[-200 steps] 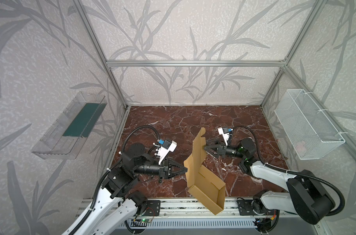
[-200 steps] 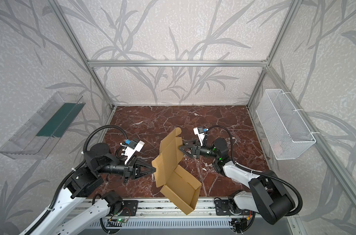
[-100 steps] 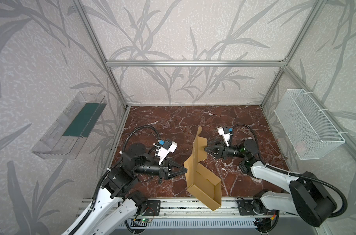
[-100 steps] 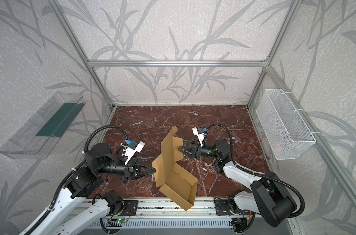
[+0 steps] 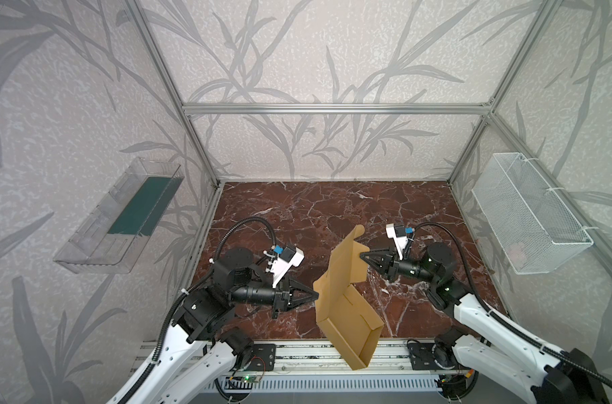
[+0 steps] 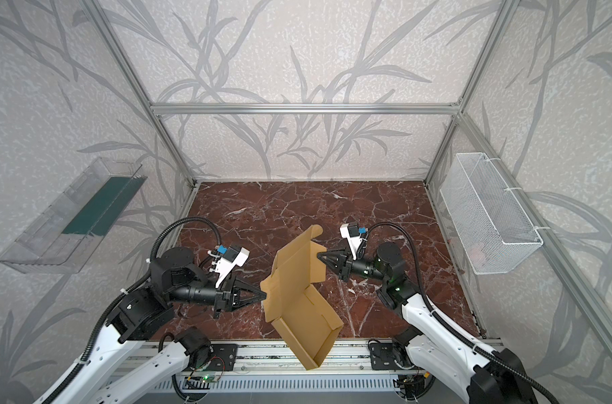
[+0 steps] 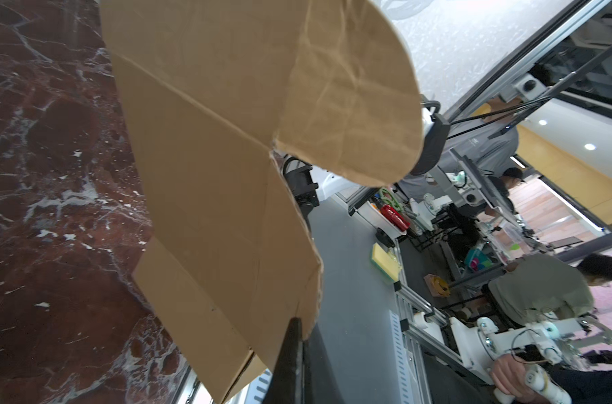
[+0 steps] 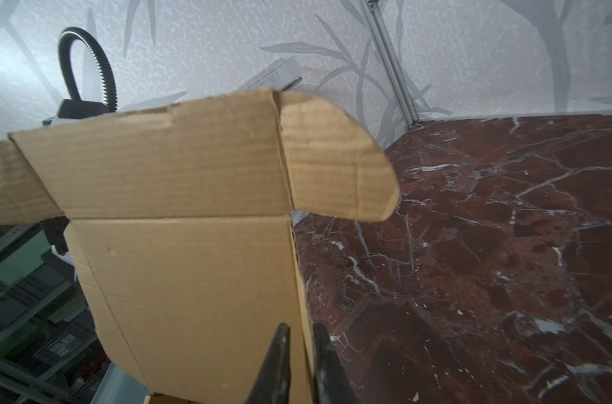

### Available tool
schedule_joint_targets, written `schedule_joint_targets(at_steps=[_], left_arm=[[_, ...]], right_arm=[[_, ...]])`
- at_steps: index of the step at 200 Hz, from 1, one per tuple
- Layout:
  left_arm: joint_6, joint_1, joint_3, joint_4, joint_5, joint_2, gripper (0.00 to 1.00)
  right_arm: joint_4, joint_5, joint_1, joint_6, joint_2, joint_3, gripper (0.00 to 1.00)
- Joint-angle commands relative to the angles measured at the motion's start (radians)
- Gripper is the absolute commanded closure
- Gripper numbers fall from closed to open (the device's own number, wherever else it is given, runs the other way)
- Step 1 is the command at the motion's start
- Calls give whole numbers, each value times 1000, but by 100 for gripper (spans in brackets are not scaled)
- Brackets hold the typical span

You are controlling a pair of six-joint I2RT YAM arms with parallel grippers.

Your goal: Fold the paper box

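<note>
Box (image 5: 346, 307) sits low over the front of the table (image 5: 297, 217), between my two arms. In both top views its open end reaches out over the front rail (image 5: 297, 356). From here it looks tilted, with the shallow tray part sloping down toward the near edge and the lid (image 5: 346, 266) standing up at the far end. I cannot tell whether any part of it rests on the marble.

On the right wall I see a white wire basket (image 5: 528, 217), and on the left wall a clear bin (image 5: 119, 217) with a dark green panel in it. Both are well away from the box.

My left gripper (image 5: 315, 297) comes in level from the left and meets the box at the corner where the lid joins the tray. In the left wrist view its fingers (image 7: 290, 360) are pressed together on that cardboard edge. My right gripper (image 5: 362, 256) comes in level from the right and meets the free side edge of the lid. In the right wrist view its fingers (image 8: 280, 356) stand one on each side of that edge, closing on it but not yet pinching it.

A rounded flap (image 8: 336, 161) sticks out from the top corner of the lid, bent a little toward the far wall. Nothing is touching it.
</note>
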Motion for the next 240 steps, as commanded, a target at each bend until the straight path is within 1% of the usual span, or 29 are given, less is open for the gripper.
schedule_joint_targets(at_steps=[1, 7, 24, 50, 59, 94, 122, 134, 183, 211, 240], left_arm=[[85, 3, 27, -76, -104, 9, 100], [86, 4, 23, -77, -142, 10, 100], [81, 3, 1, -56, -202, 12, 100], [81, 3, -19, -45, -369, 40, 100], [85, 3, -26, -33, -410, 56, 100], [68, 3, -72, 39, -605, 124, 100], [57, 3, -81, 92, -732, 168, 100], [78, 2, -81, 122, -739, 192, 100], [25, -6, -76, 225, -854, 295, 100], [-11, -18, -96, 305, -920, 322, 100], [-48, -42, -154, 453, -1012, 365, 100]], right_arm=[[-223, 143, 4, -96, -57, 22, 90], [-256, 169, 3, -107, -70, 24, 91], [-319, 232, 3, -125, -96, 22, 93], [-387, 305, 4, -144, -122, 21, 98], [-405, 326, 4, -147, -129, 21, 99], [-473, 428, 6, -160, -135, 38, 100], [-515, 493, 13, -184, -133, 69, 100], [-529, 533, 28, -199, -128, 86, 100], [-558, 754, 147, -263, -44, 162, 100], [-525, 792, 152, -264, -2, 169, 100], [-494, 836, 153, -273, 42, 178, 100]])
